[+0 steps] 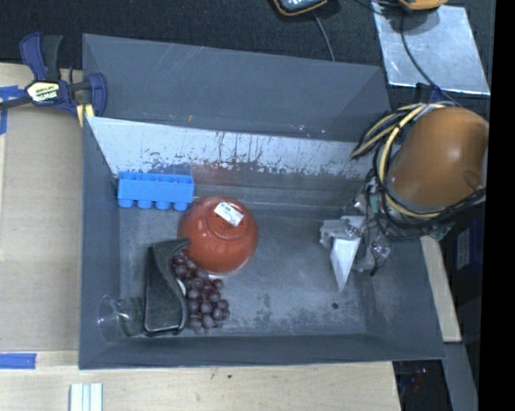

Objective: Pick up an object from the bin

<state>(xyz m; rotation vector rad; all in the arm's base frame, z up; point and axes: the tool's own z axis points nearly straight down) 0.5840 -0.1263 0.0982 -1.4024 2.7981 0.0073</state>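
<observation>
Claw (359,269) hangs low over bare floor at the right of the bin (234,348), well apart from every loose thing; how far open it is, or whether it has hold of anything, I cannot tell. At the far left, in the front corner, lies a clear glass (116,315), likely slippery and fragile. Behind it, by the back wall, sits a blue studded block (155,191) that looks stiff and light, with flat sides that suit a pinch. A black flat thing (161,298) lies beside a bunch of dark grapes (201,293) that looks knobbly and yielding. Touching the grapes, and nearest the claw, is a red round bowl, upside down — smooth, probably hard, best taken across its narrower top.
</observation>
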